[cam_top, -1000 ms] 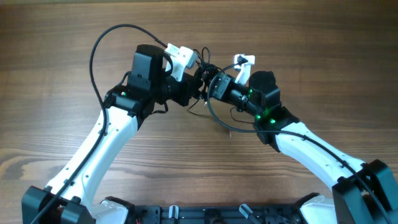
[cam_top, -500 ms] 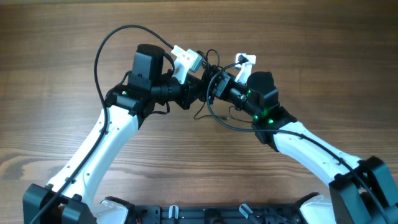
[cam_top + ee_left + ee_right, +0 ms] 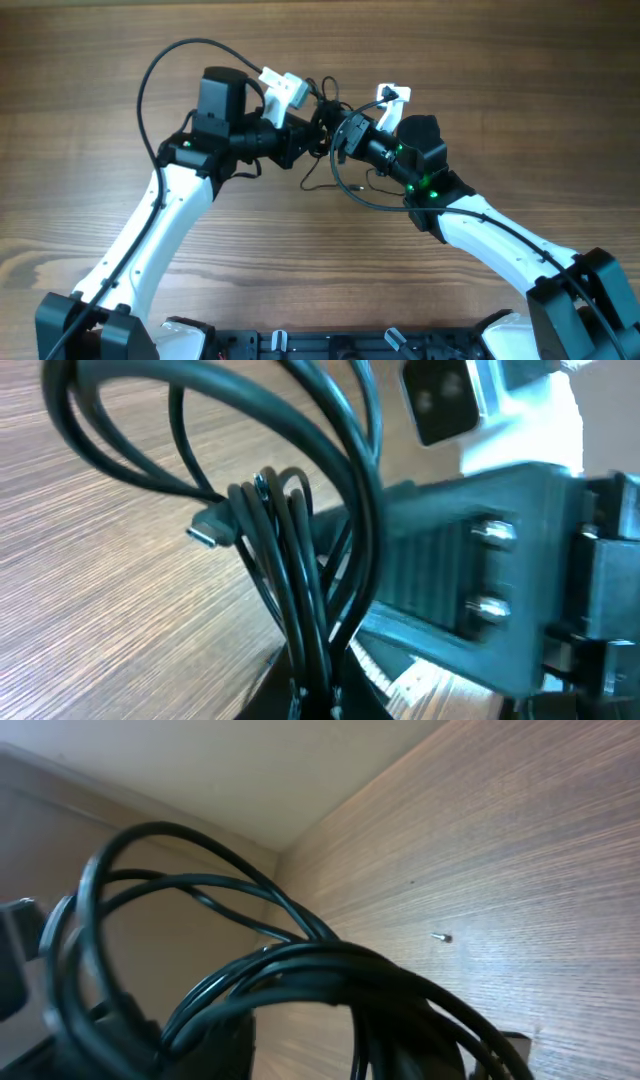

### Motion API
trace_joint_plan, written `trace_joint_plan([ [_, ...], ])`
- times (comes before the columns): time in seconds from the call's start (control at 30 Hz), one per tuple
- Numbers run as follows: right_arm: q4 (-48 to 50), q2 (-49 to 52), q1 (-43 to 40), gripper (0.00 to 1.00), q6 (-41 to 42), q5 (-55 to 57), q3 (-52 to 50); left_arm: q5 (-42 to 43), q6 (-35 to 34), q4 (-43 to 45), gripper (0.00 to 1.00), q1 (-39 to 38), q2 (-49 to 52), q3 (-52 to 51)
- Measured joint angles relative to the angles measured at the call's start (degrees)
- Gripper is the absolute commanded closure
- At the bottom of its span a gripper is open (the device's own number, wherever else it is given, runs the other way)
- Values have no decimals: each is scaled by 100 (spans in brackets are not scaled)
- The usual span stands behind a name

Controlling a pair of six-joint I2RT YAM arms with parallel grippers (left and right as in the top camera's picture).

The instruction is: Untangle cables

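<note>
The cables [image 3: 290, 550] hang over the bench [image 3: 90, 70] as one tangled bunch, with none separated yet. The jaws of the left gripper [image 3: 313, 125] are clenched on the bunch; whether the jaws of the right gripper [image 3: 341, 137] are gripping, I cannot tell.

Robotics laboratory bench, seen from above and from the wrists. A white-and-black left arm [image 3: 140, 240] and right arm [image 3: 500, 235] reach from a black mounting base [image 3: 330, 346] well behind the left claw [image 3: 318, 121] and right claw [image 3: 342, 135]. Beneath both claws lies a wood-grain table [image 3: 80, 60] (green indicator lamps [image 3: 425, 185] glow just behind the right claw's wrist). Beyond the right claw, what looks like a plain pale wall [image 3: 250, 770] borders the table.
</note>
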Motion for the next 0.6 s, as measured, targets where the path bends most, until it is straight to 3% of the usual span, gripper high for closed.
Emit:
trace_joint_plan([
  [0.1,-2,0,-13,37,7,-164,9,70,0,-33,96,317,4,0],
  [0.2,-15,7,-83,30,31,-409,9,127,0,-24,96,382,4,0],
  [0.23,-22,9,-101,11,-2,-599,9,151,0,-24,96,396,4,0],
  [0.27,-31,9,-153,1,-109,-850,9,170,2,-28,96,474,4,0],
  [0.43,-179,-70,-1373,0,-1410,-2970,9,1759,894,-686,96,1296,4,4],
  [0.5,-164,-146,-1915,4,-1928,-3510,11,2214,1228,-1034,96,1314,4,2],
  [0.6,125,-157,-2074,7,-2151,-3746,9,2758,1611,-1272,96,1102,4,0],
])
